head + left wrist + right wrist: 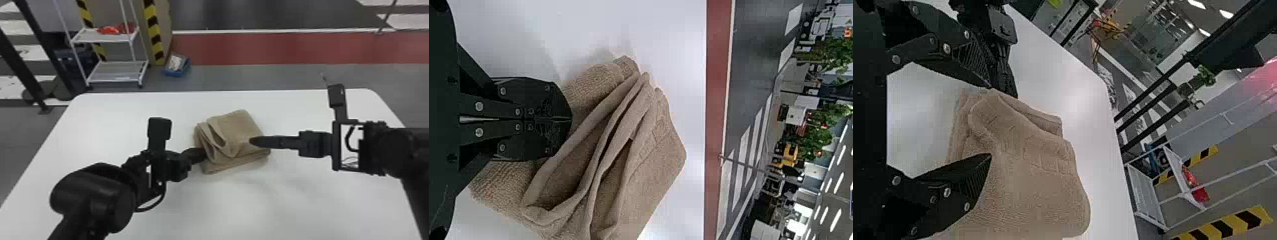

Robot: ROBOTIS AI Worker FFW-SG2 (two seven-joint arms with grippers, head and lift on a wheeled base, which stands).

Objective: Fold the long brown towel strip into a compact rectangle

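The brown towel [237, 127] lies folded in layers on the white table, with loose folds rising toward its left side. At its left edge is my left gripper [204, 153], and over its right part my right gripper [252, 141]. In the left wrist view, my left gripper [571, 119] has its fingers pressed together beside the folds of the towel [654, 170]; whether cloth is pinched between them cannot be told. In the right wrist view, my right gripper [990, 122] stands open, fingers wide apart, with the towel [1028, 185] in front of and partly between them.
The white table [127, 108] extends around the towel. Beyond its far edge stand a white shelf rack [116, 71] with red items and a blue box [177, 65] on the floor.
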